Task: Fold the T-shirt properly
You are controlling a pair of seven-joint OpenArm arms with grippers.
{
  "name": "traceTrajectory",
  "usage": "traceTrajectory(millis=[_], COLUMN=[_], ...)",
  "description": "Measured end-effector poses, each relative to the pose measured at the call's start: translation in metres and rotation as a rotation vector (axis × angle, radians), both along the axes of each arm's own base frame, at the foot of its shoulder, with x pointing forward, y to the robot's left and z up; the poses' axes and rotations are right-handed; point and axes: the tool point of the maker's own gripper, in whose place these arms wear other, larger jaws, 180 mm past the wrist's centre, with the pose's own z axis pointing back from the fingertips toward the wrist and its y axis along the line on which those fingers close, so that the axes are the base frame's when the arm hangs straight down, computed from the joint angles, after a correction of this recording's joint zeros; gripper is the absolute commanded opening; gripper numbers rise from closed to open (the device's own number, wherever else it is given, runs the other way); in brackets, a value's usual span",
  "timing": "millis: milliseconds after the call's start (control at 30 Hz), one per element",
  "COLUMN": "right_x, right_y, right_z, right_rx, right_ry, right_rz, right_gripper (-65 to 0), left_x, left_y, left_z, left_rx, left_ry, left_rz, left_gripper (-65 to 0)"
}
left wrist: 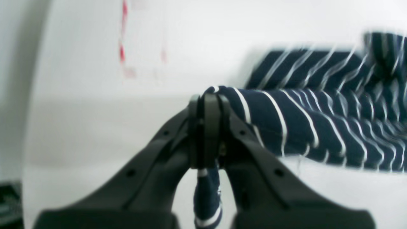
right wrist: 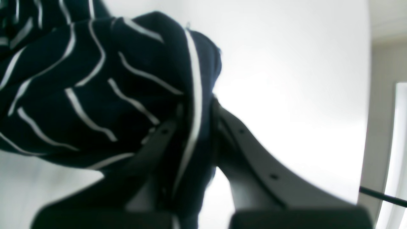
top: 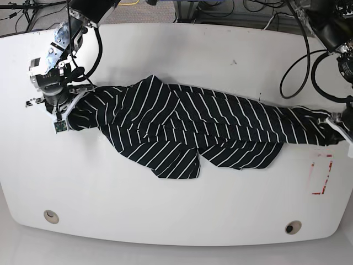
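A: Where's the T-shirt (top: 187,130) now?

B: Stretched across the white counter (top: 165,215), bunched in the middle, with a flap hanging toward the near edge. The left claw (left wrist: 206,127) is clamped tight on one end, and the right claw (right wrist: 190,127) is pinched closed on the other.

A: So the step in hand is spreading it flat?

B: I'd judge so. Best to keep both grips firm and pull the ends apart evenly, low over the counter, so the creases run out. An uneven pull would likely twist it.
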Motion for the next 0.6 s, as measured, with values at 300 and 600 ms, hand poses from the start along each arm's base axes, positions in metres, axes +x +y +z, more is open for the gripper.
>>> traceTrajectory(millis=[300,600], right_x=[-0.029,-0.042], right_y=[0.003,0.005], right_z=[-0.023,-0.033], right_rx=[0.011,0.019], right_ry=[0.082,0.118], right_rz=[-0.004,-0.006], right_gripper=[-65.0,-65.0], left_x=[-0.046,-0.077], left_y=[0.0,0.0], left_z=[-0.048,-0.075], left_rx=[0.001,0.001], left_ry=[0.158,0.252], left_rz=[-0.002,-0.002], left_gripper=[-65.0,-63.5])
